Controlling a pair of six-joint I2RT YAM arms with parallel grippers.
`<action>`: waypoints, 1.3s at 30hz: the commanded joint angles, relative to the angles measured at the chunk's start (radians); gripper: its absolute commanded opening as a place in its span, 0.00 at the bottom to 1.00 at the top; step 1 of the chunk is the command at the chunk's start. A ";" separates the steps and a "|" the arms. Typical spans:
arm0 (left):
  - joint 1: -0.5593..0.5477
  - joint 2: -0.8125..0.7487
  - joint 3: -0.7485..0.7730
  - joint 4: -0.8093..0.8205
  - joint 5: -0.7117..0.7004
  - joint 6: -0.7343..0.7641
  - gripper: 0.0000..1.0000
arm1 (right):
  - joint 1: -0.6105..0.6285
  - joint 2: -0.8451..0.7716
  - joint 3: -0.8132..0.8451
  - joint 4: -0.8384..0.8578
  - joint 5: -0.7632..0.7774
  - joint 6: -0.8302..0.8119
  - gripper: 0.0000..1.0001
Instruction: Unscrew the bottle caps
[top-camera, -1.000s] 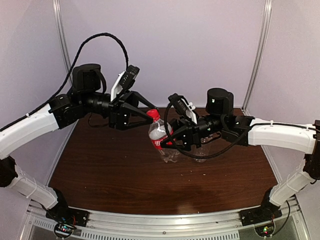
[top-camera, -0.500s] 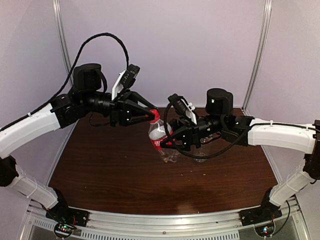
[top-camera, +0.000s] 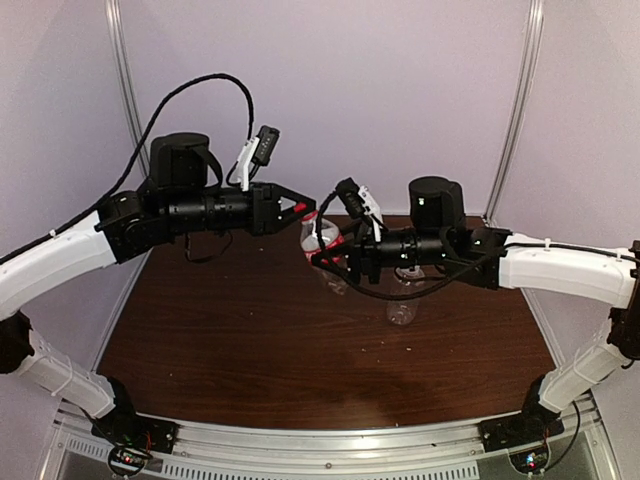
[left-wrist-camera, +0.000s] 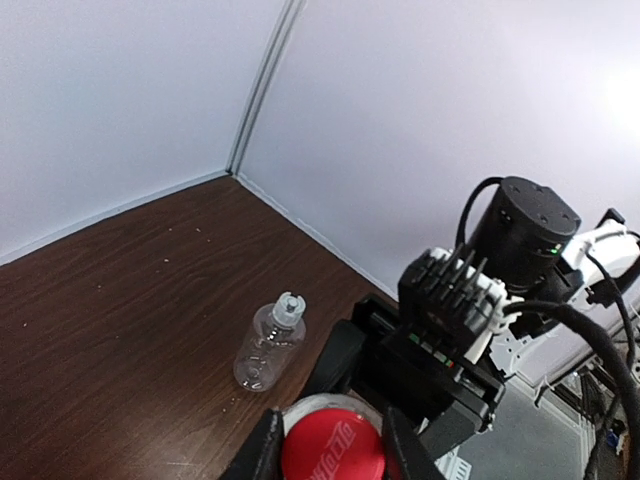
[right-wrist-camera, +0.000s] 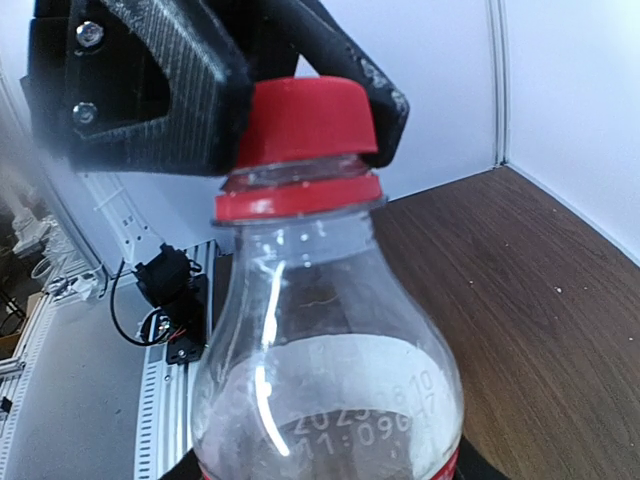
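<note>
The small slim bottle (top-camera: 322, 238) with the red label is held off the table, tilted, between my two grippers. My left gripper (top-camera: 300, 208) is shut on its red cap (top-camera: 308, 214). In the left wrist view the fingers (left-wrist-camera: 262, 452) press both sides of the cap (left-wrist-camera: 332, 448). My right gripper (top-camera: 335, 255) is shut on the bottle's body. In the right wrist view the bottle (right-wrist-camera: 320, 380) fills the frame, with the cap (right-wrist-camera: 305, 120) inside the left gripper's black jaws. The wider unlabelled bottle (left-wrist-camera: 268, 345) stands on the table with its white cap (left-wrist-camera: 288, 305) on.
The wider bottle (top-camera: 402, 305) stands on the brown table (top-camera: 220, 340) just below my right arm, which hides its top in the top view. Pale walls with metal posts (top-camera: 122, 80) close in the back and sides.
My left gripper's jaws were spread wide around the red cap and have shut on it. Both arms have moved the small bottle and tilted it further towards the left arm.
</note>
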 joint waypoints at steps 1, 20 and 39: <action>-0.033 0.000 0.076 -0.017 -0.258 -0.081 0.18 | -0.004 -0.009 -0.001 -0.005 0.201 0.006 0.28; -0.007 -0.053 0.071 -0.043 0.052 0.197 0.80 | -0.007 -0.068 -0.053 -0.013 -0.062 -0.078 0.28; 0.049 -0.028 0.089 -0.044 0.611 0.447 0.78 | -0.007 0.003 0.004 0.102 -0.538 0.083 0.29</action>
